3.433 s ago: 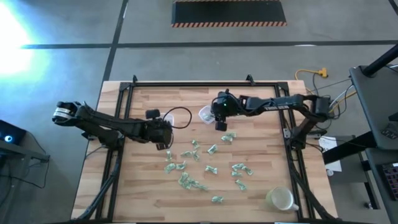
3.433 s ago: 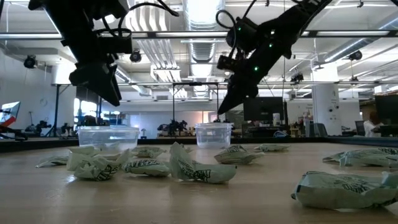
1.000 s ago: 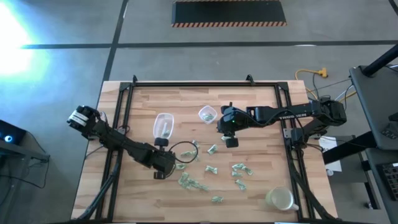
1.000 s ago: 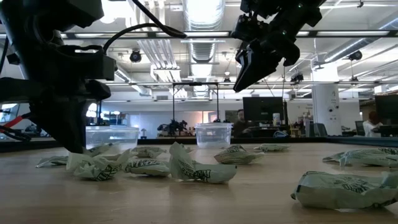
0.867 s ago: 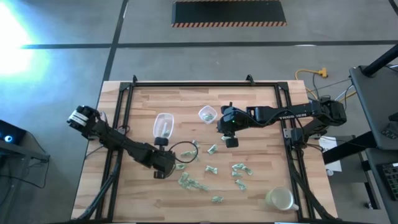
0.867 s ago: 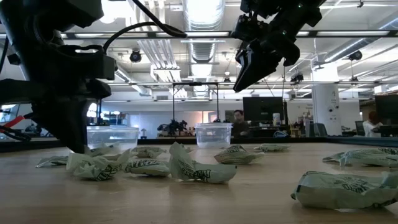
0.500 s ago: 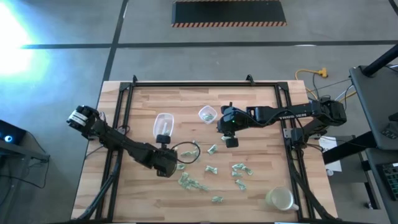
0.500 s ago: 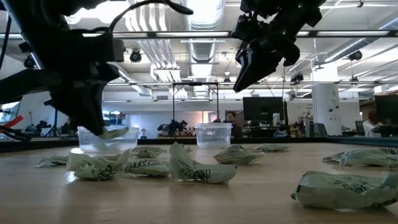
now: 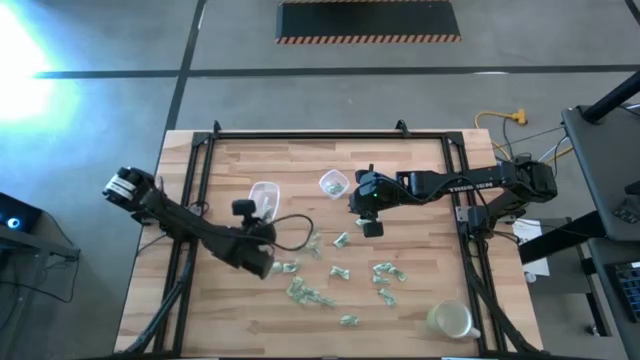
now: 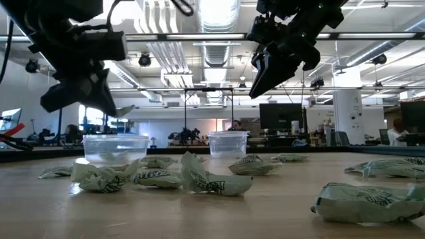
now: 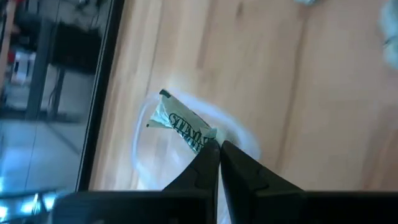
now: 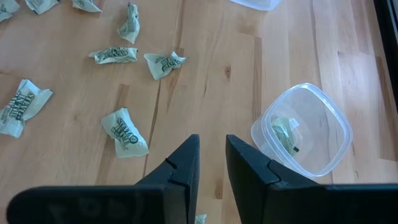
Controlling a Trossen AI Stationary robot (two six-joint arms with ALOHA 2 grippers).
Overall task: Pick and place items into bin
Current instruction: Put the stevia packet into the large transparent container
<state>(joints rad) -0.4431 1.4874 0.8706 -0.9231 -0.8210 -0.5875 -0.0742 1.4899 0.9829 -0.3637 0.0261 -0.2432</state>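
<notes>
A: What changed?
B: The left gripper [image 11: 214, 144] has lifted off the table pinching 1 packet [image 11: 182, 123], now over the left tub [image 9: 264, 194]. A drop looks next.
A: And the tubs?
B: Left unclear; right tub [image 12: 306, 129] holds 1 (right gripper [image 12: 211, 149] hovers, slightly parted, empty). Other packets [image 9: 335, 271] litter the table [image 9: 420, 160].

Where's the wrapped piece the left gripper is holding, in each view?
High view: hidden under the left gripper, just below the clear container.
Low view: the wrapped piece pokes out of the raised gripper, above the container.
Left wrist view: pinched by one end at the shut fingertips, over the container's rim.
Right wrist view: not in it.
Shared landmark: that clear container.
</notes>
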